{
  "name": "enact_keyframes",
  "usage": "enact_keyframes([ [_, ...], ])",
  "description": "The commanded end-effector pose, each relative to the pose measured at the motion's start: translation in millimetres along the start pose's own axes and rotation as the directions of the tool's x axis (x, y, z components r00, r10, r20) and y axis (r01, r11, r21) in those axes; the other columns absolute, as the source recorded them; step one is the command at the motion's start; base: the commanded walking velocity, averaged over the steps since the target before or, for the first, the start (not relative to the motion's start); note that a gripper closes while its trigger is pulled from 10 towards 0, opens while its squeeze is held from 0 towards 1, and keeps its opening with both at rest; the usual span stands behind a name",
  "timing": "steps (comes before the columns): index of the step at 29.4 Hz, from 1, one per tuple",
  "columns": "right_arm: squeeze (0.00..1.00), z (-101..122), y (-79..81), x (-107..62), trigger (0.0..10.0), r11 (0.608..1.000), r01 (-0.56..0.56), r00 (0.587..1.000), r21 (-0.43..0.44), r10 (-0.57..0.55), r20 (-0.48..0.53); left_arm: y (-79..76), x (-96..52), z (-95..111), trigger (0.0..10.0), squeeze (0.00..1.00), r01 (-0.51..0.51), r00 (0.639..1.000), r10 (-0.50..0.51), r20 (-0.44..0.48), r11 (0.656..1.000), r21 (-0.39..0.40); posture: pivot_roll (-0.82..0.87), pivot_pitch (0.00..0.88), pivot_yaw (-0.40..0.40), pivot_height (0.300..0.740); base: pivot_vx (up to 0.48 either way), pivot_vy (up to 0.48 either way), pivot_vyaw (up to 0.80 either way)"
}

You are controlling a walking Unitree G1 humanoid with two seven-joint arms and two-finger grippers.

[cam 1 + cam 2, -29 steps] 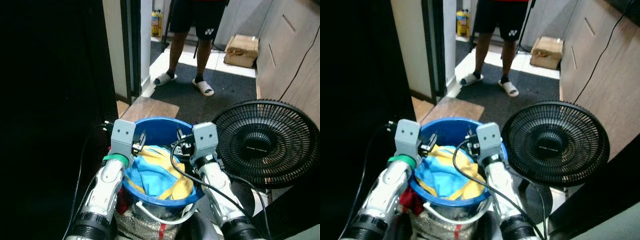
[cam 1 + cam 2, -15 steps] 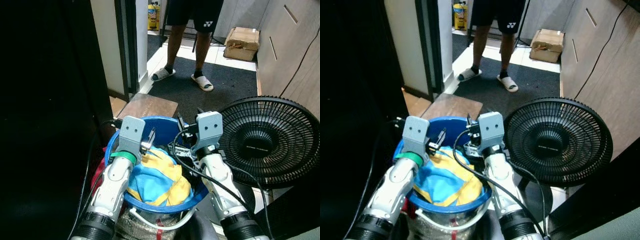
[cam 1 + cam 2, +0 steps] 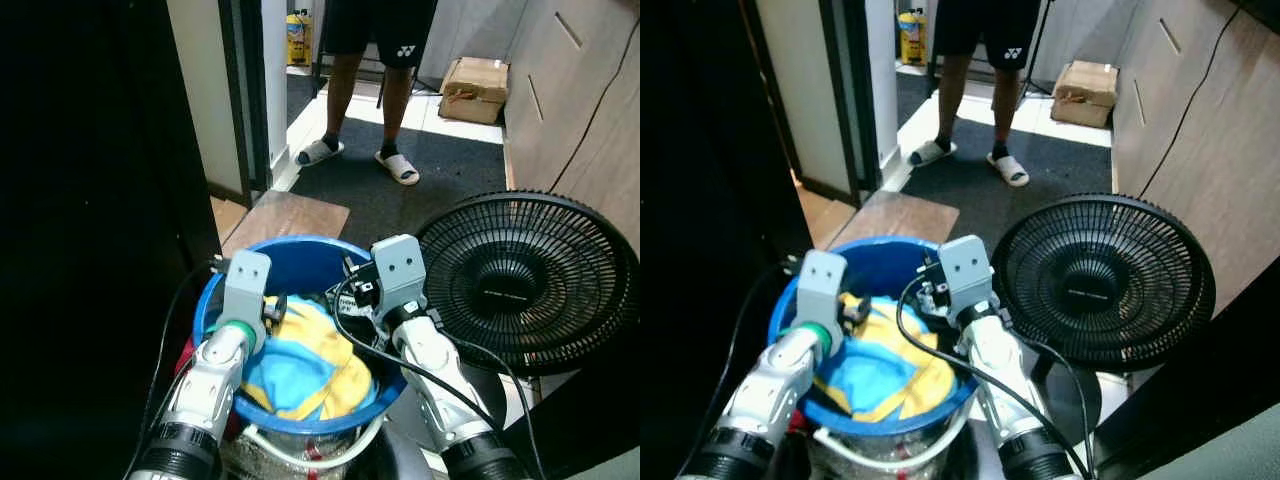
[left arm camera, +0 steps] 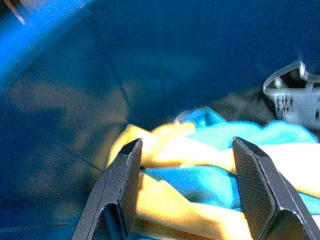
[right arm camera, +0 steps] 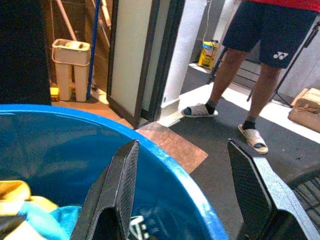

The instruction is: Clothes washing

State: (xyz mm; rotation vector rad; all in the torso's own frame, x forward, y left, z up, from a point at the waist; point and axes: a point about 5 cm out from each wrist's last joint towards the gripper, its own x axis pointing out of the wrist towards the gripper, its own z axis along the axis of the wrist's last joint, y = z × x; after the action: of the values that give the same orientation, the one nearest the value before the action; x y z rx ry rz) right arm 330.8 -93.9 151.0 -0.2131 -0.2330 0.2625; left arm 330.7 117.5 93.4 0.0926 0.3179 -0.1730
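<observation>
Since half a second ago the left end effector [image 3: 272, 308] has been lowered from above the rim into the blue bucket [image 3: 310, 260], while the whole view has shifted a little with the head.

At the far left a dark, unlit surface is seen, with a black cable hanging beside the bucket. Next comes the left end effector, its fingers [image 4: 125, 175] spread apart with nothing between them, poised just over the blue and yellow clothes [image 3: 305, 360]. It is judged to be placed so that a fold of the cloth can be pinched for lifting out. The clothes are heaped inside the bucket, filling its near half, and the bucket itself is set on a silvery object with its white carrying handle hanging at its near side.

To the right, the right end effector [image 5: 185, 195] is held at the bucket's far right rim, its fingers likewise spread and empty, pointed outward over the rim toward the doorway; it is probably kept there to steady or wait beside the bucket.

Further right a black fan [image 3: 520, 285] is stood on the floor just beside the bucket. Beyond, on the dark mat, a person [image 3: 375, 80] in dark shorts and sandals is standing, with a cardboard box [image 3: 478, 76] on the floor at the far right.
</observation>
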Motion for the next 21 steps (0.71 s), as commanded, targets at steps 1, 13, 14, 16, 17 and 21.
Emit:
enact_keyframes([
  [1, 0.0, -8, 0.6, -3.7, 10.0, 1.0, -0.005, 0.999, -0.004, 0.005, -0.038, 2.1, -2.3, -24, 10.0, 0.0, 0.001, 0.995, -0.001, -0.103, 1.0, 0.003, 0.07, 0.016, -0.007, 0.515, 0.0, 0.0, 0.0],
  [13, 0.0, 22, -8.3, -5.6, 10.0, 0.997, -0.007, 0.988, -0.083, 0.019, 0.151, -11.9, -15.1, 40, 10.0, 0.0, 0.064, 0.944, -0.072, 0.322, 0.997, 0.035, 0.07, 0.001, -0.004, 0.515, 0.0, 0.0, 0.0],
  [14, 0.0, 22, -8.3, -5.6, 10.0, 0.997, -0.007, 0.988, -0.083, 0.019, 0.151, -11.9, -15.1, 40, 10.0, 0.0, 0.064, 0.944, -0.072, 0.322, 0.997, 0.035, 0.07, 0.001, -0.004, 0.515, 0.0, 0.0, 0.0],
  [16, 0.0, 27, -0.2, -10.2, 10.0, 0.98, -0.092, 0.978, -0.176, 0.122, 0.171, -15.0, -18.8, 54, 10.0, 0.0, 0.094, 0.926, -0.096, 0.365, 0.995, 0.026, 0.06, 0.0, -0.005, 0.515, 0.0, 0.0, 0.0],
  [17, 0.0, 26, 2.1, -12.0, 10.0, 0.974, -0.118, 0.976, -0.192, 0.15, 0.161, -16.4, -20.7, 60, 10.0, 0.0, 0.11, 0.919, -0.105, 0.381, 0.994, 0.008, 0.06, 0.0, -0.005, 0.515, 0.0, 0.0, 0.0],
  [21, 0.0, 3, 4.2, -13.0, 10.0, 0.964, -0.174, 0.984, -0.202, 0.176, -0.01, -19.5, -23.1, 70, 10.0, 0.0, 0.14, 0.908, -0.118, 0.402, 0.99, -0.026, 0.06, 0.0, -0.005, 0.515, 0.0, 0.0, 0.0],
])
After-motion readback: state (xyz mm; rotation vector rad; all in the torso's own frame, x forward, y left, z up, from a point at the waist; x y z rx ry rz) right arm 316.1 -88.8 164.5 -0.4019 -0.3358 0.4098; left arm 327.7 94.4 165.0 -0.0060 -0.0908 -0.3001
